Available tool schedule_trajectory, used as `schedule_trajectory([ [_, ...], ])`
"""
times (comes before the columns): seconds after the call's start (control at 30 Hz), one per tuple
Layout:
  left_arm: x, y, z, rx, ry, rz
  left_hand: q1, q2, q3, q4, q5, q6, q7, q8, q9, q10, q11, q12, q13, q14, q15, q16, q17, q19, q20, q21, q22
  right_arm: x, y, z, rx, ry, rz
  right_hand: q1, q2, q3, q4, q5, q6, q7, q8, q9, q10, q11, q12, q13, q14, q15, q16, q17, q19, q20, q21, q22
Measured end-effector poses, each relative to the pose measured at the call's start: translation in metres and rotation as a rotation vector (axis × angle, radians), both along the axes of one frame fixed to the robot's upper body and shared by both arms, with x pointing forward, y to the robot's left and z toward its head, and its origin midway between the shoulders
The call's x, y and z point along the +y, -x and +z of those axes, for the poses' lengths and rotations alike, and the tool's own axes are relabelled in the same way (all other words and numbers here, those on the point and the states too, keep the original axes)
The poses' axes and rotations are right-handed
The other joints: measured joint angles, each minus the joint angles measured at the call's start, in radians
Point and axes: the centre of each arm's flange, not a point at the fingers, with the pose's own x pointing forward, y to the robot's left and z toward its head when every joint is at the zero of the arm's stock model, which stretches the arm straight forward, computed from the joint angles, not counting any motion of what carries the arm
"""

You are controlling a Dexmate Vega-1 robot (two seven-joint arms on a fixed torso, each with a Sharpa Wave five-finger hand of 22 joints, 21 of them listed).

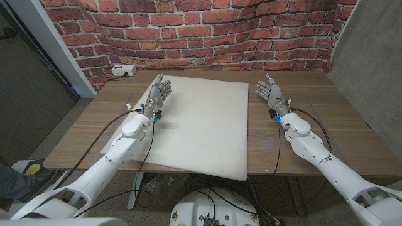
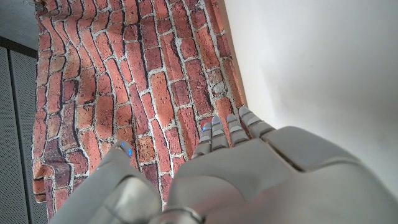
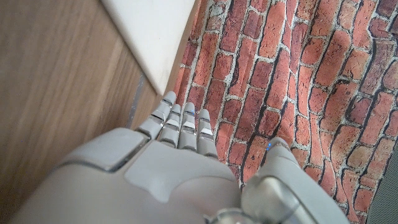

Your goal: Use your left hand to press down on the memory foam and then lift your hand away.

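Note:
A large cream memory foam sheet [image 1: 201, 122] covers the middle of the wooden table [image 1: 314, 125]. My left hand [image 1: 159, 94] is over the foam's far left part, fingers stretched out and apart, holding nothing; it does not touch the foam. In the left wrist view the left hand [image 2: 249, 168] reaches along the foam [image 2: 311, 68] toward the brick wall. My right hand [image 1: 270, 94] is raised over the bare table just right of the foam, fingers extended and empty. The right wrist view has the right hand [image 3: 180, 155] beside the foam's edge [image 3: 155, 31].
A brick-pattern backdrop [image 1: 207, 31] hangs close behind the table's far edge. A white power strip [image 1: 122, 71] lies at the far left corner. Black cables run along both forearms. Bare wood [image 1: 352, 119] lies right of the foam.

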Motion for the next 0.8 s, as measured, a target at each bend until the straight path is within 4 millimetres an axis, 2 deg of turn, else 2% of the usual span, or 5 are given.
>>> schedule_trajectory([
  [0.5, 0.005, 0.016, 0.01, -0.072, -0.005, 0.013, 0.011, 0.005, 0.003, -0.003, 0.0, 0.011, 0.011, 0.0, 0.0, 0.016, 0.004, 0.008, 0.0, 0.013, 0.005, 0.0, 0.0, 0.006, -0.006, 0.0, 0.0, 0.002, 0.007, -0.002, -0.039, -0.002, -0.032, 0.004, 0.004, 0.0, 0.0, 0.0, 0.006, -0.004, 0.0, 0.0, 0.005, 0.005, 0.0, -0.003, 0.01, 0.0, 0.0, 0.0, 0.007, 0.007, 0.0, 0.0],
  [0.63, 0.005, 0.019, 0.012, -0.09, -0.016, 0.016, 0.012, 0.005, 0.003, -0.003, 0.0, 0.018, 0.011, 0.007, 0.0, 0.024, 0.003, 0.008, -0.002, 0.018, 0.01, 0.0, 0.0, 0.013, 0.001, 0.0, 0.0, 0.002, 0.01, -0.002, -0.046, -0.002, -0.038, 0.004, 0.004, 0.0, 0.0, 0.0, 0.007, -0.004, 0.004, 0.0, 0.009, 0.001, 0.007, -0.003, 0.01, 0.0, 0.0, 0.0, 0.007, 0.007, 0.0, 0.0],
  [0.7, 0.006, 0.02, 0.013, -0.097, -0.023, 0.018, 0.014, 0.008, 0.0, -0.006, 0.0, 0.031, 0.008, 0.011, 0.0, 0.042, -0.004, 0.013, -0.003, 0.031, 0.004, 0.006, 0.0, 0.02, -0.006, 0.008, 0.0, 0.001, 0.011, -0.002, -0.049, -0.001, -0.04, 0.004, 0.004, 0.0, 0.0, 0.0, 0.007, -0.004, 0.004, 0.0, 0.009, 0.001, 0.007, -0.004, 0.01, 0.0, 0.0, 0.0, 0.014, 0.007, 0.0, 0.0],
  [0.8, 0.005, 0.022, 0.014, -0.115, -0.035, 0.023, 0.034, 0.012, -0.002, -0.014, 0.0, 0.082, -0.006, 0.025, 0.0, 0.09, -0.023, 0.028, -0.003, 0.078, -0.014, 0.012, 0.0, 0.06, -0.023, 0.016, 0.0, 0.0, 0.013, -0.002, -0.053, 0.001, -0.044, 0.004, 0.004, 0.0, 0.0, 0.0, 0.007, -0.004, 0.004, 0.0, 0.009, 0.001, 0.007, -0.008, 0.01, 0.0, 0.0, 0.0, 0.016, 0.005, 0.0, 0.0],
])
